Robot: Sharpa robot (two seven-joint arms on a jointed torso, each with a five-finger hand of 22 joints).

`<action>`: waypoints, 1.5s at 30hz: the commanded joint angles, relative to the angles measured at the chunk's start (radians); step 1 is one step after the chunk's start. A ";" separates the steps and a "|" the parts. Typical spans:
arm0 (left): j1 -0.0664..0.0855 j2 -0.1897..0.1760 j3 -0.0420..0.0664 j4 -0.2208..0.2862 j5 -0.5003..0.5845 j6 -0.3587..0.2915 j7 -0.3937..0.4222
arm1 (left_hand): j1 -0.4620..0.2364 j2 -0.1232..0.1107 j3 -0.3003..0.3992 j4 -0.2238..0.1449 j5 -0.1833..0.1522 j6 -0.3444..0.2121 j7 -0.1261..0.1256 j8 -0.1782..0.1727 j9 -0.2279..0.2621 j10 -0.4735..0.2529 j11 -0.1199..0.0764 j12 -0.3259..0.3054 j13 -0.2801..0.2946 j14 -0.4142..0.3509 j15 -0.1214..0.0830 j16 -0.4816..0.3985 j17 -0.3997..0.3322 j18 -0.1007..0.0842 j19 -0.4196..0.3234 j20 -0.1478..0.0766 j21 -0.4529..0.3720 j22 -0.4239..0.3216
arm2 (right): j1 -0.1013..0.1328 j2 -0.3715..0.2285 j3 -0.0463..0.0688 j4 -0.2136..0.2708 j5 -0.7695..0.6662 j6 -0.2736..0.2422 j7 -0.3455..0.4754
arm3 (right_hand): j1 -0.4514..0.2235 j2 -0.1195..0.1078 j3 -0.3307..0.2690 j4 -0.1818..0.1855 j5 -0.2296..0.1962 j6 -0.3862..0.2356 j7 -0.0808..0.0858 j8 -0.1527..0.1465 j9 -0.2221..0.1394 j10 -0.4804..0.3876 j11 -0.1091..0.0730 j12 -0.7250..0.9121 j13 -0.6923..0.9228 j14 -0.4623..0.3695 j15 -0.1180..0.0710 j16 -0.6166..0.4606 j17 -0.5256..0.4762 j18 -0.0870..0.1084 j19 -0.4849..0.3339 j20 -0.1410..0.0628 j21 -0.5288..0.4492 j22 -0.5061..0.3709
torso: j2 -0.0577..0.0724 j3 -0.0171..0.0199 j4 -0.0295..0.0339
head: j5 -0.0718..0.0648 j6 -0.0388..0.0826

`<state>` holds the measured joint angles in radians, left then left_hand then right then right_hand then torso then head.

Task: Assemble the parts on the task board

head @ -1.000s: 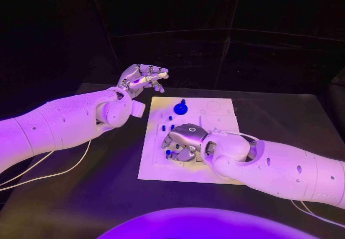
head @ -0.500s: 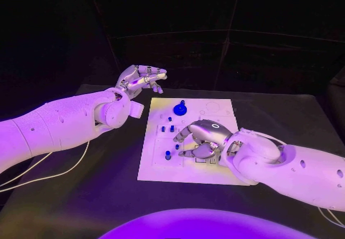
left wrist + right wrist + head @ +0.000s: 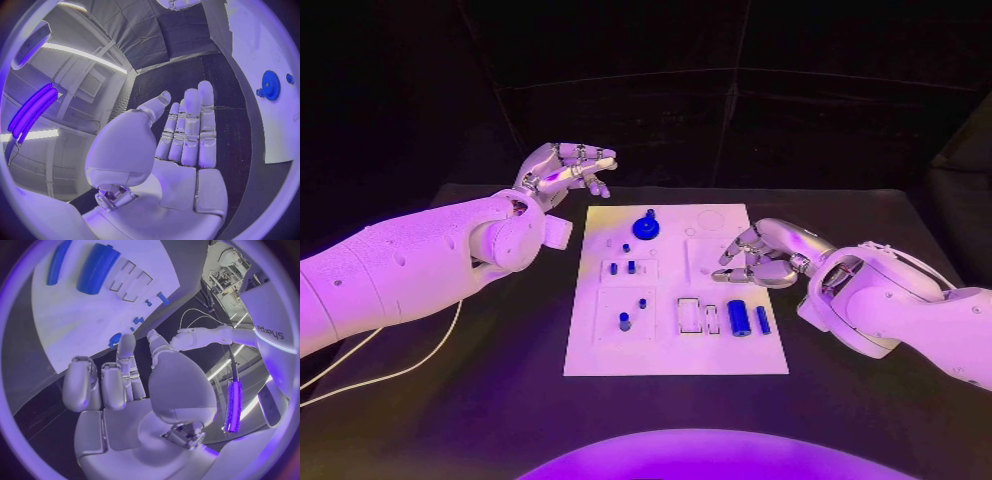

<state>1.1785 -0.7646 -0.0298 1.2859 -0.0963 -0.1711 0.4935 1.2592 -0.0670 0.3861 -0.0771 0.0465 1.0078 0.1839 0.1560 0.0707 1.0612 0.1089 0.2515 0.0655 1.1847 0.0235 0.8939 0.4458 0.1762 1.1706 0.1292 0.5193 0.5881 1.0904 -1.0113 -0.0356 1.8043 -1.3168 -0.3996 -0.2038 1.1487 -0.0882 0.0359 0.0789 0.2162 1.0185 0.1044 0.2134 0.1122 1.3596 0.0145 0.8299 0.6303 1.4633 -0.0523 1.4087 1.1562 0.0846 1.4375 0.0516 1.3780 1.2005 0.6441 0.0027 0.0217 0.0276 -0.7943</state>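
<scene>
Two hands, neither holding anything right now. Right hand (image 3: 764, 258) has moved to the right side of the task board (image 3: 678, 352): a second ago it was hunched over the board's lower left part, working at the small pieces there; now it hangs over the board's right part, fingers loosely curled on nothing. The right wrist view confirms an empty palm.

Left hand (image 3: 564, 168) is parked beyond the board's far-left corner, as before, fingers part curled and nothing in them that I can see.

With the arm out of the way, the board layout reads clearly: blue gear (image 3: 646, 225) standing near the far edge, small blue pegs (image 3: 620, 267) in the left column, one more peg (image 3: 625, 321) nearer me on the left. Thick blue cylinder (image 3: 738, 318) and thin blue rod (image 3: 763, 319) lie side by side at the board's right, beside two empty rectangular slots (image 3: 698, 315).

My read: one placement just finished, hand is retreating to re-target. Cylinder and rod look like the next candidates, slots still open.
</scene>
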 commanded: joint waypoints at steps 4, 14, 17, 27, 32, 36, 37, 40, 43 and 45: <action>0.001 -0.002 0.001 0.004 0.003 0.009 0.003 | 0.007 0.004 -0.005 0.001 0.002 -0.007 0.003 -0.002 0.000 -0.001 0.007 -0.004 0.002 -0.003 0.005 -0.007 -0.001 0.006 0.007 -0.002 -0.004 -0.002 | -0.017 -0.035 -0.001 0.026 -0.042 0.065 -0.196 | -0.032 0.002 -0.109 0.104 -0.003 -0.024 -0.012 0.091 0.037 0.005 -0.003 0.272 0.334 0.050 -0.010 0.023 0.045 -0.018 0.009 -0.005 0.019 0.032 | 0.001 -0.0004 -0.0035 | -0.011 0.002; 0.001 -0.004 0.001 0.004 0.003 0.009 0.002 | 0.007 0.004 -0.005 0.001 0.002 -0.007 0.003 -0.002 0.000 -0.001 0.007 -0.004 0.002 -0.003 0.005 -0.007 -0.001 0.006 0.007 -0.002 -0.004 -0.002 | -0.054 -0.049 -0.003 0.054 -0.161 0.132 -0.297 | -0.031 -0.012 -0.181 0.215 -0.008 -0.056 -0.016 0.176 0.071 0.011 -0.006 0.356 0.461 0.052 -0.011 0.033 0.065 -0.018 0.007 -0.006 0.021 0.036 | 0.002 0.0000 -0.0012 | -0.017 0.002; 0.001 -0.005 0.000 0.004 0.003 0.009 0.002 | 0.007 0.004 -0.005 0.001 0.002 -0.007 0.003 -0.002 0.000 -0.001 0.007 -0.004 0.002 -0.003 0.005 -0.007 -0.001 0.006 0.007 -0.002 -0.004 -0.002 | -0.060 -0.046 -0.003 0.055 -0.174 0.143 -0.304 | -0.032 -0.011 -0.186 0.215 -0.007 -0.057 -0.018 0.189 0.077 0.012 -0.007 0.361 0.472 0.053 -0.012 0.036 0.071 -0.019 0.009 -0.007 0.023 0.041 | 0.002 -0.0005 -0.0009 | -0.017 0.002; 0.001 -0.005 0.000 0.001 0.003 0.011 0.001 | 0.007 0.004 -0.005 0.001 0.002 -0.007 0.003 -0.002 0.000 -0.001 0.007 -0.004 0.002 -0.003 0.005 -0.007 -0.001 0.006 0.007 -0.002 -0.004 -0.002 | -0.071 -0.039 -0.004 0.052 -0.221 0.177 -0.334 | -0.044 -0.013 -0.195 0.216 -0.006 -0.061 -0.021 0.212 0.088 0.015 -0.010 0.370 0.491 0.056 -0.013 0.043 0.090 -0.021 0.013 -0.008 0.030 0.054 | 0.002 -0.0005 -0.0016 | -0.016 -0.002; 0.001 -0.005 0.000 0.001 0.003 0.012 0.001 | 0.007 0.004 -0.005 0.001 0.002 -0.007 0.003 -0.002 0.000 -0.001 0.007 -0.004 0.002 -0.003 0.005 -0.007 -0.001 0.006 0.007 -0.002 -0.004 -0.002 | -0.073 -0.031 -0.004 0.045 -0.233 0.203 -0.343 | -0.046 -0.011 -0.195 0.216 -0.003 -0.063 -0.022 0.219 0.092 0.015 -0.011 0.370 0.493 0.056 -0.014 0.045 0.095 -0.022 0.014 -0.009 0.031 0.057 | 0.002 -0.0006 -0.0004 | -0.015 -0.004; 0.000 -0.005 0.000 0.001 0.003 0.012 0.001 | 0.007 0.004 -0.005 0.001 0.002 -0.007 0.003 -0.002 0.000 -0.001 0.007 -0.004 0.002 -0.003 0.005 -0.007 -0.001 0.006 0.007 -0.002 -0.004 -0.002 | -0.082 -0.018 -0.005 0.035 -0.237 0.227 -0.348 | -0.042 -0.006 -0.193 0.214 0.006 -0.067 -0.022 0.229 0.096 0.015 -0.011 0.370 0.498 0.056 -0.015 0.046 0.097 -0.022 0.014 -0.009 0.032 0.059 | 0.002 -0.0006 -0.0005 | -0.015 -0.004; 0.000 -0.005 0.000 0.001 0.003 0.012 0.001 | 0.007 0.004 -0.005 0.001 0.002 -0.007 0.003 -0.002 0.000 -0.001 0.007 -0.004 0.002 -0.003 0.005 -0.007 -0.001 0.006 0.007 -0.002 -0.004 -0.002 | -0.085 -0.014 -0.005 0.032 -0.238 0.231 -0.348 | -0.038 -0.003 -0.193 0.214 0.011 -0.070 -0.023 0.233 0.099 0.014 -0.011 0.369 0.500 0.056 -0.015 0.046 0.097 -0.022 0.014 -0.010 0.032 0.060 | 0.002 -0.0008 -0.0005 | -0.015 -0.005; 0.000 -0.005 0.000 0.001 0.003 0.012 0.001 | 0.007 0.004 -0.005 0.001 0.002 -0.007 0.003 -0.002 0.000 -0.001 0.007 -0.004 0.002 -0.003 0.005 -0.007 -0.001 0.006 0.007 -0.002 -0.004 -0.002 | -0.093 -0.004 -0.005 0.024 -0.239 0.237 -0.350 | -0.029 0.005 -0.190 0.213 0.029 -0.076 -0.023 0.243 0.104 0.014 -0.012 0.369 0.505 0.056 -0.015 0.047 0.099 -0.022 0.014 -0.010 0.033 0.061 | 0.002 -0.0007 -0.0009 | -0.014 -0.005; 0.000 -0.005 0.000 0.001 0.003 0.012 0.001 | 0.007 0.004 -0.005 0.001 0.002 -0.007 0.003 -0.002 0.000 -0.001 0.007 -0.004 0.002 -0.003 0.005 -0.007 -0.001 0.006 0.007 -0.002 -0.004 -0.002 | -0.102 0.007 -0.005 0.018 -0.243 0.235 -0.351 | -0.014 0.019 -0.188 0.211 0.049 -0.083 -0.023 0.255 0.110 0.013 -0.012 0.367 0.510 0.056 -0.015 0.047 0.099 -0.023 0.014 -0.010 0.033 0.062 | 0.002 -0.0004 -0.0010 | -0.012 -0.005; -0.001 -0.006 0.000 0.001 0.003 0.012 0.001 | 0.007 0.004 -0.005 0.001 0.002 -0.007 0.003 -0.002 0.000 -0.001 0.007 -0.004 0.002 -0.003 0.005 -0.007 -0.001 0.006 0.007 -0.002 -0.004 -0.002 | -0.104 0.010 -0.005 0.016 -0.244 0.232 -0.351 | -0.002 0.029 -0.186 0.209 0.057 -0.087 -0.023 0.261 0.113 0.014 -0.012 0.367 0.514 0.056 -0.015 0.048 0.101 -0.023 0.014 -0.010 0.034 0.062 | 0.002 -0.0007 -0.0010 | -0.012 -0.006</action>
<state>1.1769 -0.7698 -0.0308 1.2860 -0.0962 -0.1697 0.4909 1.2592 -0.0670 0.3863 -0.0772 0.0466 1.0078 0.1839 0.1560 0.0707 1.0612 0.1089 0.2515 0.0655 1.1847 0.0235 0.8939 0.4459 0.1762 1.1705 0.1292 0.5193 0.5876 0.9916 -1.0032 -0.0368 1.8226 -1.5456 -0.1932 -0.5448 1.1415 -0.0658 -0.1502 0.2925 0.2688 0.9393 0.0825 0.4702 0.2271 1.3739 0.0071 1.1966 1.1423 1.4668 -0.0629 1.4510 1.2559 0.0693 1.4479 0.0411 1.4056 1.2615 0.6461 0.0020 0.0208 0.0151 -0.7994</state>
